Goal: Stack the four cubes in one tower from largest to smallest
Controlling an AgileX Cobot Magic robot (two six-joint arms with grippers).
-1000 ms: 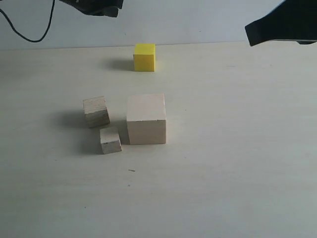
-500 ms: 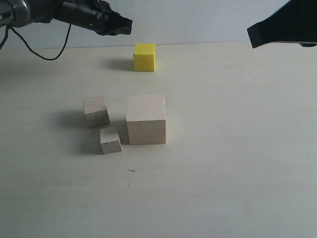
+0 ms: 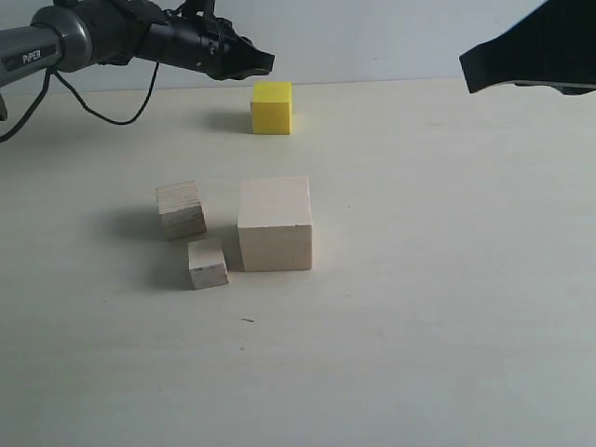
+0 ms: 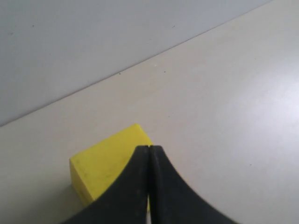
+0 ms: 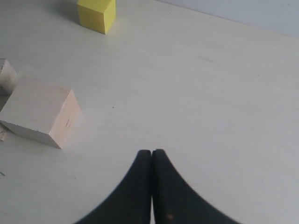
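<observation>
Left gripper: jaws pressed together, empty, raised off the pale tabletop. Bright yellow medium cube sits just below its tip, apart from it. Right gripper: jaws clenched on nothing, well away from every block. Large pale wood cube lies far ahead of it; smaller layered-grain plywood cube and smallest pale wood cube sit just beside that cube's far side. Nothing stacked

Left fingers near yellow cube
</observation>
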